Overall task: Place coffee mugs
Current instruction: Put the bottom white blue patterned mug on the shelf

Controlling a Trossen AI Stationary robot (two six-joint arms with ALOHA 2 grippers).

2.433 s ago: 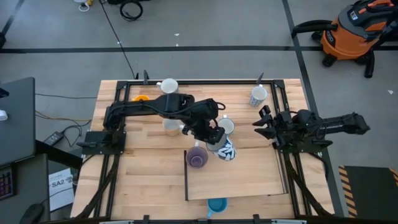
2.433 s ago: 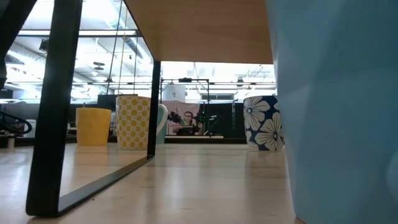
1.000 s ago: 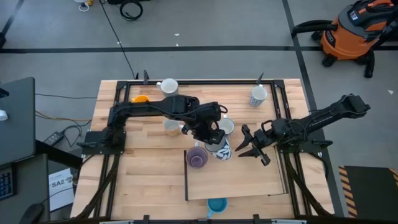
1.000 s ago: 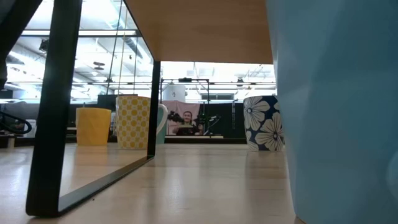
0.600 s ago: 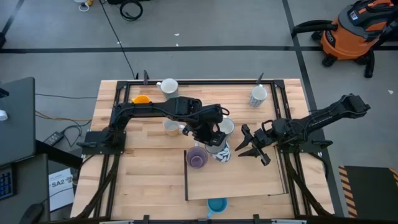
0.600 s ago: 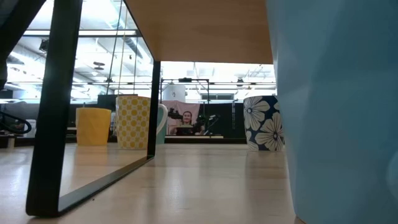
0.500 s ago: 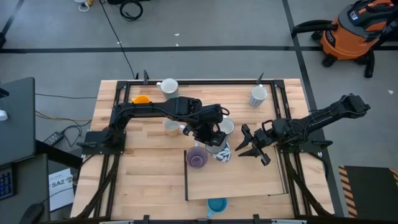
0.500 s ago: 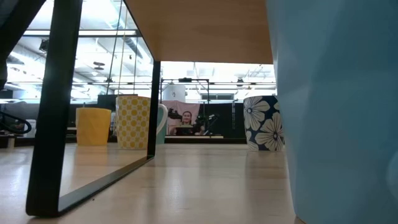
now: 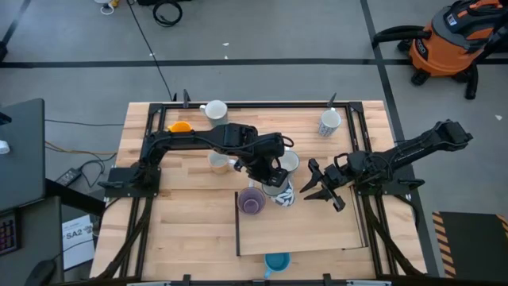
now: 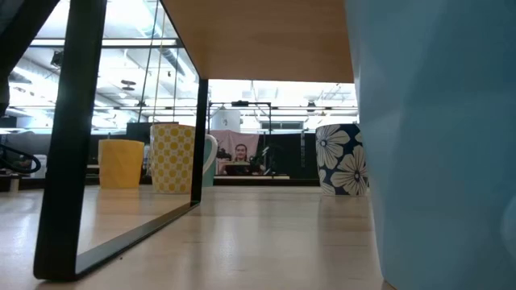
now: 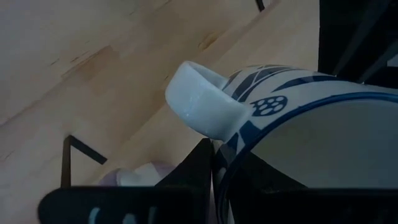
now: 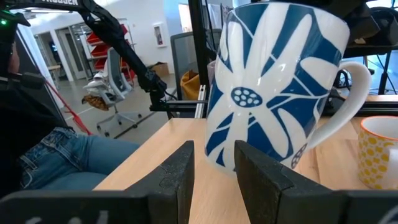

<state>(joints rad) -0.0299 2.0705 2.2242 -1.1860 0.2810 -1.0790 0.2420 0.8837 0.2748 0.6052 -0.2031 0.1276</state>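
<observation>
While left fingers [image 9: 274, 176] clamp floral mug [image 9: 286, 193] rim, right fingers [image 9: 316, 187] apart, just beside, board edge near.

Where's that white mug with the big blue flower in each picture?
High view: white flowered mug, mid-table, beside the purple mug.
Low view: not in it.
Left wrist view: close up, handle showing.
Right wrist view: centre, large.
Shared landmark: yellow-dotted mug.

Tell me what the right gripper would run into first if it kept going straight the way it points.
Most likely the blue-and-white flower mug. It fills the right wrist view just ahead of the open right gripper, and the left gripper is shut on its rim. The gap between them is hard to judge.
</observation>
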